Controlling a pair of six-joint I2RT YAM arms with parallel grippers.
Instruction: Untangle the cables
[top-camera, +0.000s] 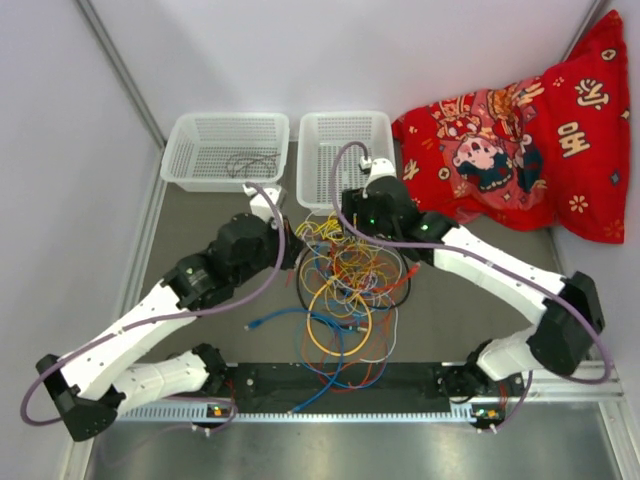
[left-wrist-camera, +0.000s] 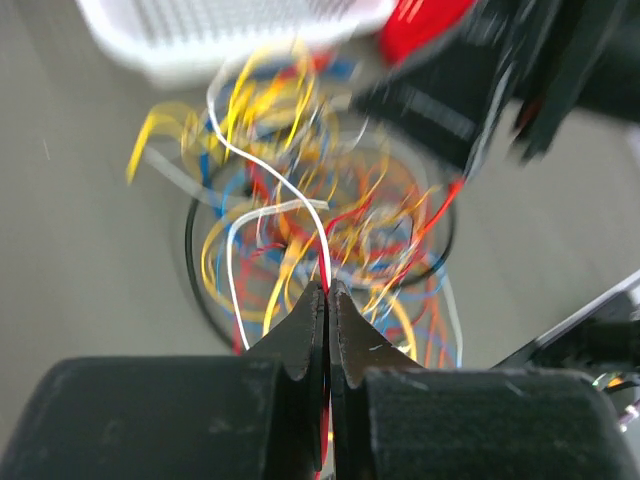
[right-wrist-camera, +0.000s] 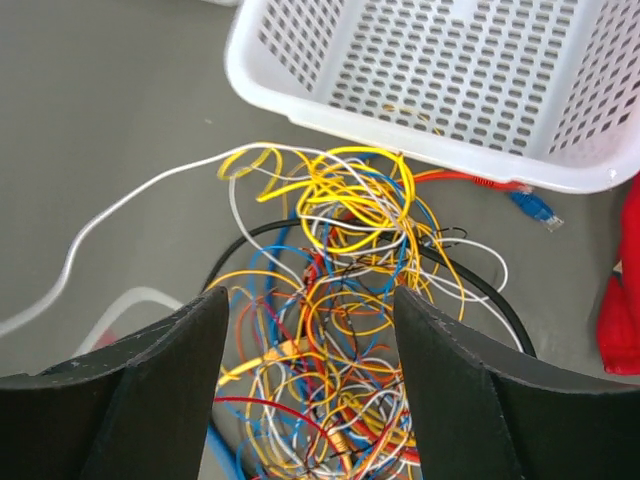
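Fingers of the left pincer (left-wrist-camera: 327, 290) are pressed tight together, pinching a thin white cable (left-wrist-camera: 250, 160) that shows red where it enters the tips. From there it curves up and away to the far side of the heap. The right pincer (right-wrist-camera: 307, 300) hangs over the same heap with its fingers spread wide, and nothing sits clamped between them. Below both lie the cables (top-camera: 345, 290), a dense knot of yellow, orange, blue, white, red and black loops on the grey worktop (top-camera: 470, 320), between the two arms. A black loop (right-wrist-camera: 480, 285) circles much of the knot, and blue strands trail out toward the near edge. Just beyond the far side of the heap stands a white mesh basket (top-camera: 310, 150), with a blue plug end (right-wrist-camera: 535, 208) lying on the worktop beside its rim. A second basket (top-camera: 225, 183) stands to its left, holding a dark wire (top-camera: 250, 162). A red patterned cushion (top-camera: 520, 150) rests at the far right.
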